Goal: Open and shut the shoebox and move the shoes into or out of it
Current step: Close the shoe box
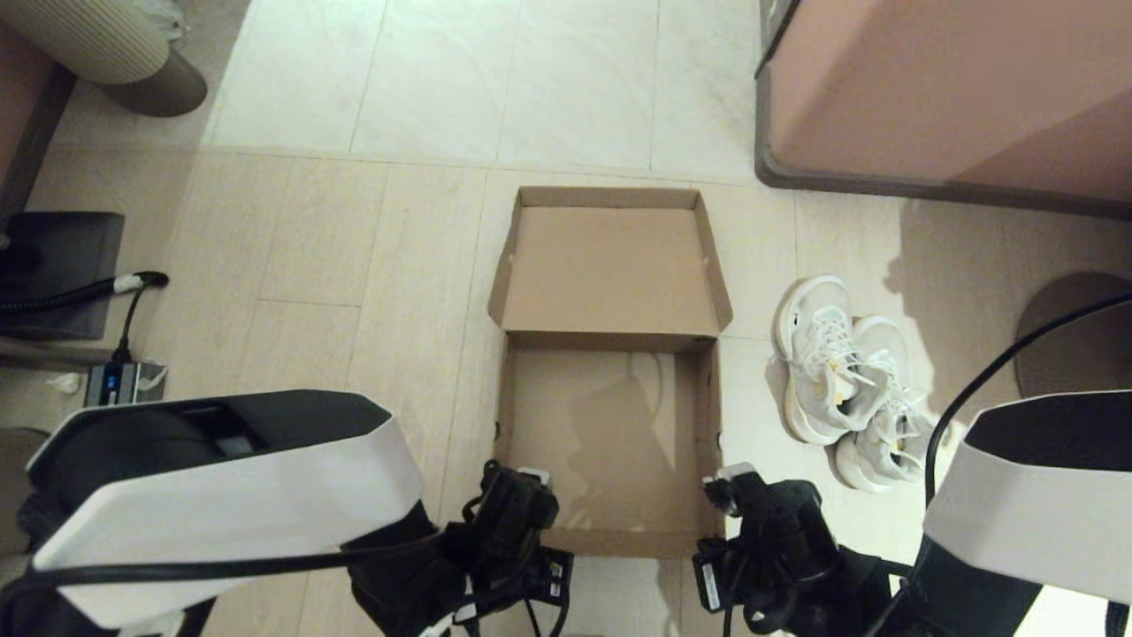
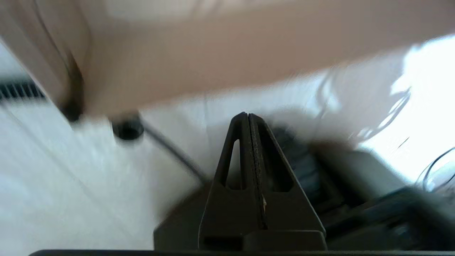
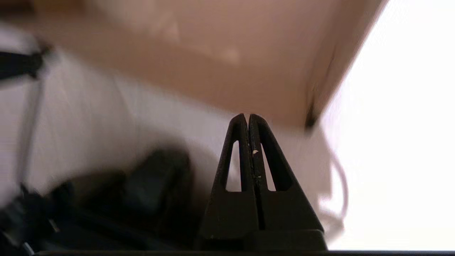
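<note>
Matt brown cardboard shoebox (image 1: pixel 610 265); white fabric shoes (image 1: pixel 849 380); smooth pale floor tiles (image 1: pixel 354 265).

Pale tiled floor, warm indoor light

A pinkish-brown furniture block (image 1: pixel 946 97) stands far right; a ribbed round bin (image 1: pixel 102 44) far left; a black cable (image 1: pixel 84 292) and power strip (image 1: pixel 124 382) lie left.

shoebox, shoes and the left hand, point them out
shoebox (image 1: pixel 610 433), head view, bare inside floor.
shoes (image 1: pixel 840 372), head view, laces of the nearer-to-box sneaker.
left hand (image 2: pixel 248 115), left wrist view, shut fingertips.

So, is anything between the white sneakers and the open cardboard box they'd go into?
Nothing visible: the white lace-up sneakers lie on bare floor right of the brown cardboard shoebox, lid open, inside empty.
</note>
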Robot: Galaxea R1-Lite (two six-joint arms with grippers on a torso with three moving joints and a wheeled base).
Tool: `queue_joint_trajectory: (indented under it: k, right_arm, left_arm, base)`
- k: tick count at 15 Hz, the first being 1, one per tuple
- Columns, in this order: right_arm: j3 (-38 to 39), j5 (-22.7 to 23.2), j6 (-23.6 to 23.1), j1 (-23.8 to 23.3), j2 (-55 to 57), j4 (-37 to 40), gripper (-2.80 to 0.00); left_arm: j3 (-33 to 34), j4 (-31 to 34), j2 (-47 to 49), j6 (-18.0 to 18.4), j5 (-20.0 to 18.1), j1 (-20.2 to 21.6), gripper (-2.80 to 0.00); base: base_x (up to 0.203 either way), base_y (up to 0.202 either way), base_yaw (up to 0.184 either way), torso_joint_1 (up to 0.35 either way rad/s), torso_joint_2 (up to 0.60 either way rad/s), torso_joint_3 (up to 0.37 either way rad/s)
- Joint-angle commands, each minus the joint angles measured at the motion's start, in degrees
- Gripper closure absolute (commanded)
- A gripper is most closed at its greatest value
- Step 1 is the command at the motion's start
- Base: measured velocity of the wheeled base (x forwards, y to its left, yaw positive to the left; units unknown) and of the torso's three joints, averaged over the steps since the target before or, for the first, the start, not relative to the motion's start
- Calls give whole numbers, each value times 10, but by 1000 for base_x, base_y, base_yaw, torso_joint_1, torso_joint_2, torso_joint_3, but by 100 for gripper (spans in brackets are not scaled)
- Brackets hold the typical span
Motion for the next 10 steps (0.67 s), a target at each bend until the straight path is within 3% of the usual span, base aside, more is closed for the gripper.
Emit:
queue_joint_trajectory:
  k: [1, 6, 10]
  right_arm:
    - [-23, -2, -3, -10, -22, -1, 0]
    - [-81, -40, -7, -15, 52, 21, 0]
    - [-92, -41, -24, -14, 86, 20, 0]
  left_arm:
    - [-21, -3, -26, 0, 1, 5, 0]
    - [-97, 1, 33, 0, 6, 27, 0]
    - [-85, 3, 44, 1, 8, 30, 0]
  base:
    - [0, 0, 0, 0, 0, 0]
    - [0, 0, 0, 0, 0, 0]
    - [0, 0, 0, 0, 0, 0]
